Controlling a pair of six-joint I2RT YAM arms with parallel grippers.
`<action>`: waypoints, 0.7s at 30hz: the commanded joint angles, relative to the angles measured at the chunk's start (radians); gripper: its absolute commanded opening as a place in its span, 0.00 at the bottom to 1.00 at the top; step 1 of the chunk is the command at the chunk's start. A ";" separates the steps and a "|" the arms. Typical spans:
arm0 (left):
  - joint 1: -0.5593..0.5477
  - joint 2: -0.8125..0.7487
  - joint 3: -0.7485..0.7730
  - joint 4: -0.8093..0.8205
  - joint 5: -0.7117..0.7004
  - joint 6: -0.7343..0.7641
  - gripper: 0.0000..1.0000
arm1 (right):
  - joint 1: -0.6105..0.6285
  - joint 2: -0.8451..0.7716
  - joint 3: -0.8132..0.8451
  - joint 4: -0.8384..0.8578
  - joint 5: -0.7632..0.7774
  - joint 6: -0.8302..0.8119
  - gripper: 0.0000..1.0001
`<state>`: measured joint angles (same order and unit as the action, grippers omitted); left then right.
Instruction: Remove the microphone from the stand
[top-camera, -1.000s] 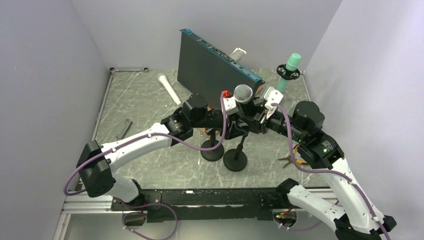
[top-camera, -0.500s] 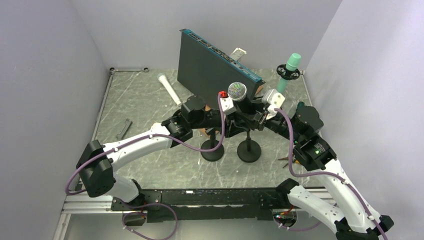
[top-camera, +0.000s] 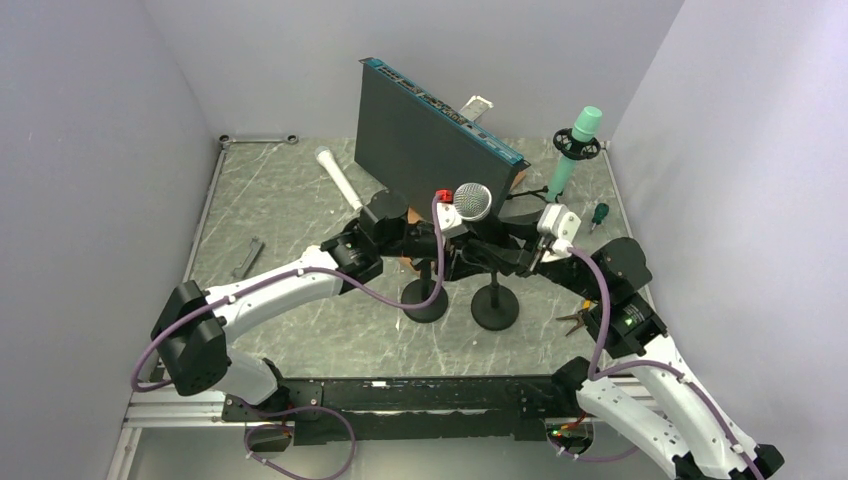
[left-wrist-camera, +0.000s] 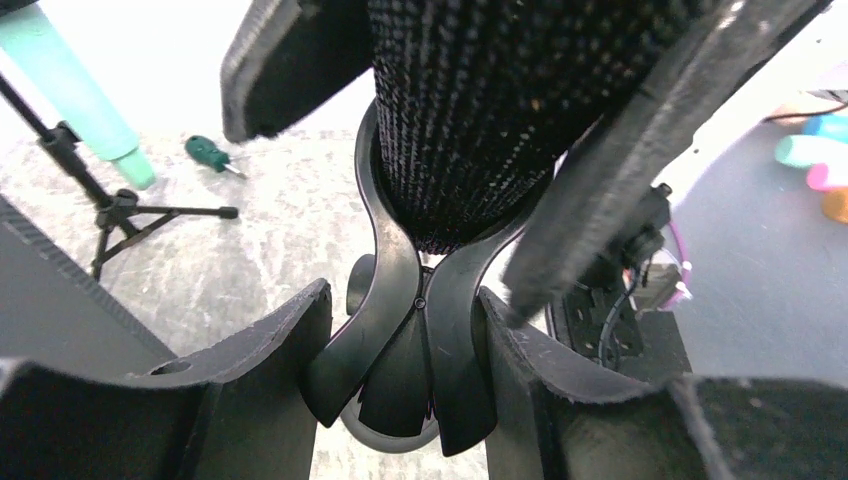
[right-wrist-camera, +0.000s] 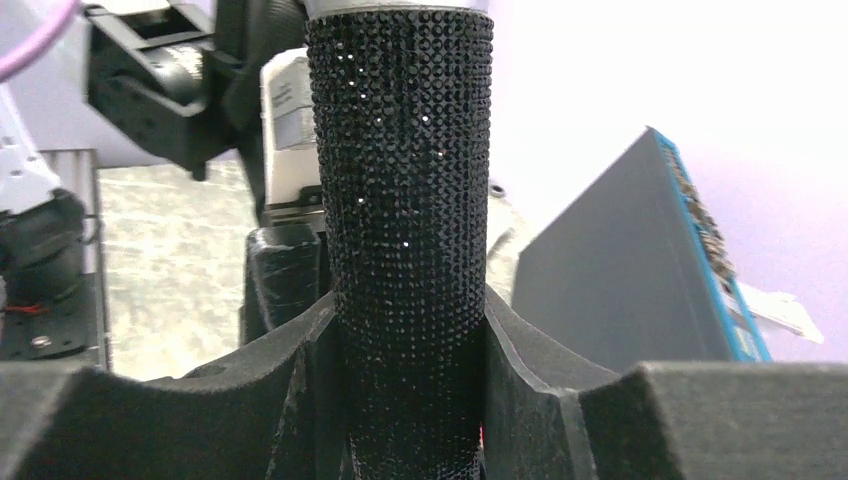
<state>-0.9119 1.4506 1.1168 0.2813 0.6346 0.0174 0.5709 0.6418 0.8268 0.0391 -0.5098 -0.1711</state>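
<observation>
Mid-extraction: microphone (top-camera: 472, 200) sits in the clip (left-wrist-camera: 400, 300), 12 o'clock of the stand base (top-camera: 495, 305); right tool (right-wrist-camera: 410, 340) clamped on its body, left tool (left-wrist-camera: 405, 340) pinching the clip; we reckon right pulls it free next while left braces.

Lab test cell w/ grey walls (top-camera: 90, 120); marble tabletop (top-camera: 290, 212).

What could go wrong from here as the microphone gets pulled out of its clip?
1. The microphone sits in the clip. If the left fingers slip off the clip, a pull by the right fingers could lift or tip the stand into the neighbouring stand.
2. The dark box stands just beyond the microphone head in the top view, so a pull that way might strike it.
</observation>
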 joint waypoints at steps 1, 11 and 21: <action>0.062 0.063 0.042 -0.164 0.093 0.063 0.00 | 0.037 -0.040 0.046 0.277 -0.263 0.107 0.00; 0.083 0.043 0.031 -0.187 0.034 0.065 0.00 | 0.038 -0.107 -0.016 0.354 -0.159 0.109 0.00; 0.087 -0.029 -0.044 -0.123 -0.117 -0.010 0.00 | 0.038 -0.270 -0.168 0.325 0.002 0.127 0.00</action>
<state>-0.8993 1.4414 1.1374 0.2249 0.6758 0.0303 0.5930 0.4084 0.6228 0.1940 -0.4107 -0.0830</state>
